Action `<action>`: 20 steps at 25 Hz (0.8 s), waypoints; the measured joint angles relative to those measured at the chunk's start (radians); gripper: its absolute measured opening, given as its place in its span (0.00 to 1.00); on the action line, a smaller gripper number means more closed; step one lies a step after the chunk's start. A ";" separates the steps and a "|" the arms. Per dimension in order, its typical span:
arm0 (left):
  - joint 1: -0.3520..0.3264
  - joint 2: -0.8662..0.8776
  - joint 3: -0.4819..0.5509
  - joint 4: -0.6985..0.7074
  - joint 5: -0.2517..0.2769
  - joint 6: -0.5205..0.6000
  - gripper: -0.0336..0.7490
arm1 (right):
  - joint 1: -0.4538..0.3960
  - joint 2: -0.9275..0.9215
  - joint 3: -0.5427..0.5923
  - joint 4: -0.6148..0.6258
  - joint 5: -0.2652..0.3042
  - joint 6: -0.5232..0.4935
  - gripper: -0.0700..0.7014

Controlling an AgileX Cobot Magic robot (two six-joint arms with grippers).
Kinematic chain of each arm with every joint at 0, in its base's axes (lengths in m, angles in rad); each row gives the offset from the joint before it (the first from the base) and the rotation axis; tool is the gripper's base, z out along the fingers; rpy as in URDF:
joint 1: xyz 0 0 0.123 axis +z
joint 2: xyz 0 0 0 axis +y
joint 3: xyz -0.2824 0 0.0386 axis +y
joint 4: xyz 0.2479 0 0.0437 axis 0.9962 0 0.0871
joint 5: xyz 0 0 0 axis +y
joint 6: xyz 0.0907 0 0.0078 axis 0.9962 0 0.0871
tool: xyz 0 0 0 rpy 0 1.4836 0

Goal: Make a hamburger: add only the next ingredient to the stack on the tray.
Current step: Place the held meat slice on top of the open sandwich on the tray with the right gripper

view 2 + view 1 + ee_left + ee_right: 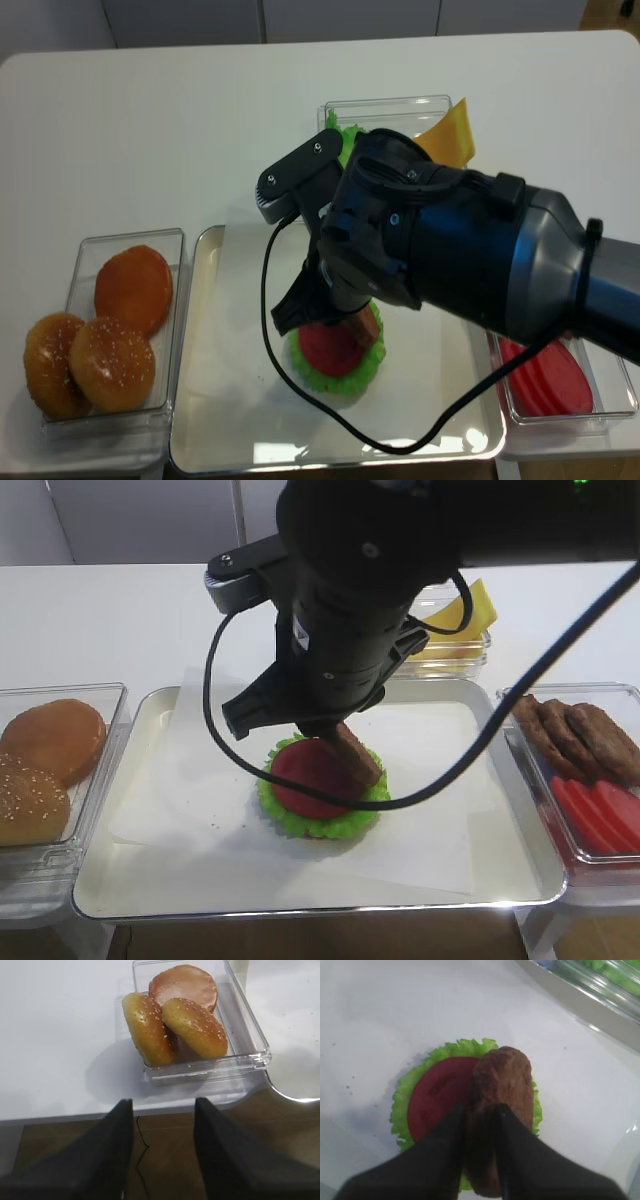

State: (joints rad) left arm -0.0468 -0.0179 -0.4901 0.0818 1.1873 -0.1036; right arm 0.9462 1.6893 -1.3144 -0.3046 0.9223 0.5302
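The meat patty (355, 752) stands on edge, tilted, with its lower end on the red tomato slice (300, 775) of the stack. My right gripper (480, 1109) is opening to let go of the patty (502, 1080), one black finger by each flat face. The stack's frilly green lettuce rim (402, 1105) rings the tomato (440, 1095). It lies mid-way across the paper-lined metal tray (300, 912). In the high views the big black right arm hides the jaws. My left gripper (162, 1110) is open and empty, off the table's front edge near the bun box.
A clear box of bun halves (60, 770) sits left of the tray. Another box at the right holds more patties (590, 740) and tomato slices (600, 815). Behind the tray is a box with cheese (470, 610). A black cable (210, 710) loops over the tray.
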 joint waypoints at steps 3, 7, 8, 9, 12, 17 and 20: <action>0.000 0.000 0.000 0.000 0.000 0.000 0.43 | 0.000 0.000 -0.001 0.026 -0.002 -0.003 0.45; 0.000 0.000 0.000 0.000 0.000 0.000 0.43 | 0.000 0.000 -0.002 0.049 -0.004 -0.003 0.56; 0.000 0.000 0.000 0.000 0.000 0.000 0.43 | 0.000 0.000 -0.002 0.054 -0.004 -0.003 0.58; 0.000 0.000 0.000 0.000 0.000 0.000 0.43 | 0.000 0.000 -0.002 0.056 -0.004 -0.003 0.61; 0.000 0.000 0.000 0.000 0.000 0.000 0.43 | 0.000 0.000 -0.004 0.069 -0.004 -0.003 0.72; 0.000 0.000 0.000 0.000 0.000 0.000 0.43 | -0.014 -0.018 -0.008 0.092 -0.002 -0.072 0.78; 0.000 0.000 0.000 0.000 0.000 0.000 0.43 | -0.092 -0.044 -0.007 0.153 0.000 -0.132 0.79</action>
State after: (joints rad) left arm -0.0468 -0.0179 -0.4901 0.0818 1.1873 -0.1036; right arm 0.8546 1.6451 -1.3215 -0.1516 0.9227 0.3983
